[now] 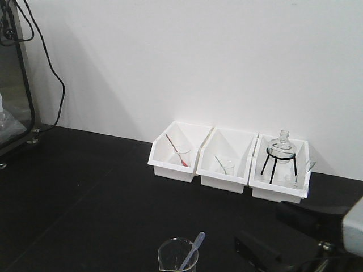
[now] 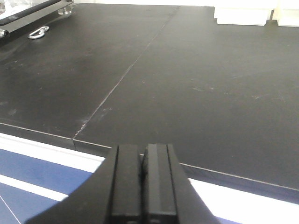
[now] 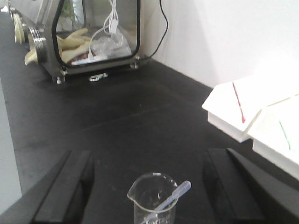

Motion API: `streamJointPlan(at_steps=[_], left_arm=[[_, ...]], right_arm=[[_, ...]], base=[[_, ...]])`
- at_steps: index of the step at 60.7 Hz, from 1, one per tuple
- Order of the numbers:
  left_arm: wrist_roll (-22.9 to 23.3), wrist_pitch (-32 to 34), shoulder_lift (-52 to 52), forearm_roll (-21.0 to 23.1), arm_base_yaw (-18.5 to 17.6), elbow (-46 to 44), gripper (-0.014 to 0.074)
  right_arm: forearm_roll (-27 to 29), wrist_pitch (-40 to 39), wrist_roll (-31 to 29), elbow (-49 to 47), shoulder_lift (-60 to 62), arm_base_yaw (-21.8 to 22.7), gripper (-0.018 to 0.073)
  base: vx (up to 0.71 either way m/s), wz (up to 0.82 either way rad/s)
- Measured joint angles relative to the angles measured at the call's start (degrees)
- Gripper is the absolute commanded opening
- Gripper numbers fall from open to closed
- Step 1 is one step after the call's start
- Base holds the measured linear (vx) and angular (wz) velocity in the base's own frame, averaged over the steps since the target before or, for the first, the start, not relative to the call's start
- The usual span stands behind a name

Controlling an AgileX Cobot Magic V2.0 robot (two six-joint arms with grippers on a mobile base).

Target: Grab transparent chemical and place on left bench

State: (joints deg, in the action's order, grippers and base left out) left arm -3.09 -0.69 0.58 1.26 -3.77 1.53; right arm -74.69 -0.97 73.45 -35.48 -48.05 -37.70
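Observation:
A clear glass beaker (image 1: 178, 256) with a clear plastic pipette (image 1: 193, 249) leaning in it stands on the black bench at the front centre. In the right wrist view the beaker (image 3: 154, 198) stands between the two spread fingers of my right gripper (image 3: 149, 161), which is open and not touching the glass. Part of the right arm (image 1: 317, 221) shows at the lower right of the front view. My left gripper (image 2: 143, 158) is shut and empty, hovering over the front edge of the bench (image 2: 196, 93).
Three white bins (image 1: 224, 164) stand by the wall: a beaker with a red pipette (image 1: 180, 154), one with a green pipette (image 1: 225, 165), and a round flask on a black tripod (image 1: 281, 150). A glass-fronted box (image 3: 88, 32) stands far left. A seam (image 2: 121, 79) divides the bench.

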Motion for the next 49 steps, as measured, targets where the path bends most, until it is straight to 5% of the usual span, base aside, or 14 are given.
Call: streamJointPlan(at_steps=[11, 19, 28, 41, 49], left_arm=[[0.0, 0.0, 0.0, 0.0, 0.0, 0.0, -0.0004], [0.0, 0.0, 0.0, 0.0, 0.0, 0.0, -0.0004], [0.0, 0.0, 0.0, 0.0, 0.0, 0.0, -0.0004], [0.0, 0.0, 0.0, 0.0, 0.0, 0.0, -0.0004], [0.0, 0.0, 0.0, 0.0, 0.0, 0.0, -0.0004]], right_arm=[[0.75, 0.97, 0.0, 0.17, 6.16, 0.0, 0.036], [10.74, 6.25, -3.48, 1.72, 13.44, 0.56, 0.0197], [24.11, 12.38, -19.91, 8.01, 24.21, 7.74, -0.0014], [43.68, 13.85, -45.43, 16.65, 39.19, 26.01, -0.0008], [55.11, 11.88, -55.85, 24.01, 47.17, 33.89, -0.0008]], base=[[0.0, 0.0], [0.0, 0.0], [0.0, 0.0], [0.0, 0.0], [0.0, 0.0]])
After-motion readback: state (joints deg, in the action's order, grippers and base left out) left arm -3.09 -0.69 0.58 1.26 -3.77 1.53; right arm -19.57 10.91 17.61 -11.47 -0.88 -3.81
